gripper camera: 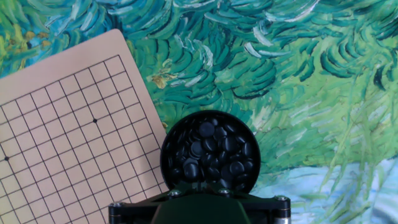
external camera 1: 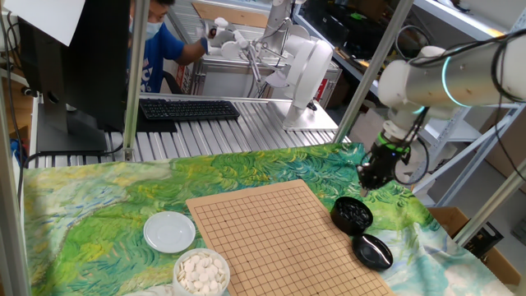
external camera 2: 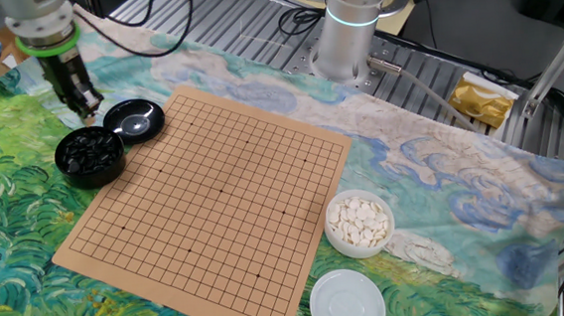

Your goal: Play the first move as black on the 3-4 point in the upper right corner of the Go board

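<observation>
1. Above the bowl of black stones [external camera 2: 90, 155], gripper [external camera 2: 83, 100] hanging well clear of it, nothing visibly pinched; fingertips too dark and small to tell whether spread or pressed together.
2. Beside the Go board's [external camera 2: 215, 198] corner, bowl set touching or just off the board edge, its black lid [external camera 2: 134, 120] lying upturned next to it, apparently so stones sit open within easy reach.
3. On the hand view, bowl of black stones [gripper camera: 210, 154] almost directly under the camera, suggesting a lineup for a straight descent to pick one black stone.
4. Across the board's opposite side, bowl of white stones [external camera 2: 358, 222] and its white lid [external camera 2: 347, 303] parked apart, likely kept out of black's way.
5. On the grid, no stone yet; 3-4 point unoccupied, exact crossing hard to single out.
6. No readable brands, labels or writing on board, bowls or painted cloth [external camera 2: 10, 247].
</observation>
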Controlling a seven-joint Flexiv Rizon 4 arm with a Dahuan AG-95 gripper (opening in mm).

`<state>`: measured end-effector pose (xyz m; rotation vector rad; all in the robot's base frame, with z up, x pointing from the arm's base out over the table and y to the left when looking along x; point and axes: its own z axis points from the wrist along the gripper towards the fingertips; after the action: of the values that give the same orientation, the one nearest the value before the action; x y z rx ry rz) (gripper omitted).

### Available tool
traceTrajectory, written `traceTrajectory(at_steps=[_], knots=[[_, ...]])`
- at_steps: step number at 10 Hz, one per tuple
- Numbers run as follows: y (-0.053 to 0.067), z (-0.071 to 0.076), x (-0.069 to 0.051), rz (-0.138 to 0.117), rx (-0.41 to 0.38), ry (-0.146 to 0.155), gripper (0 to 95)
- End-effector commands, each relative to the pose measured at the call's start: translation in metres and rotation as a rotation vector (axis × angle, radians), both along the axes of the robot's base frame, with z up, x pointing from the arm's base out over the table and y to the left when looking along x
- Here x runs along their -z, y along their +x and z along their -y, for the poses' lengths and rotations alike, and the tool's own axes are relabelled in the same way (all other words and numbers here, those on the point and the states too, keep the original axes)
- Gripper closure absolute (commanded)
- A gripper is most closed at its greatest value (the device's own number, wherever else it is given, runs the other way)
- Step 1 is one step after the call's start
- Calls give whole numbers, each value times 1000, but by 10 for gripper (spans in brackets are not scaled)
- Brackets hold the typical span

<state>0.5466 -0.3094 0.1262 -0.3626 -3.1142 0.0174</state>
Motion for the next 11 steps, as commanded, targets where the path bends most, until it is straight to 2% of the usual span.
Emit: traceTrajectory(at_steps=[1,3,4,5,6,7,11], knots=[[2,4,4,-1,-4,8,950],[0,5,7,9,6,7,950],[0,6,8,15,8,8,760],[1,9,14,31,9,10,760],[1,10,17,36,8,12,760],[2,11,23,37,6,19,760],[3,10,32,30,6,19,760]])
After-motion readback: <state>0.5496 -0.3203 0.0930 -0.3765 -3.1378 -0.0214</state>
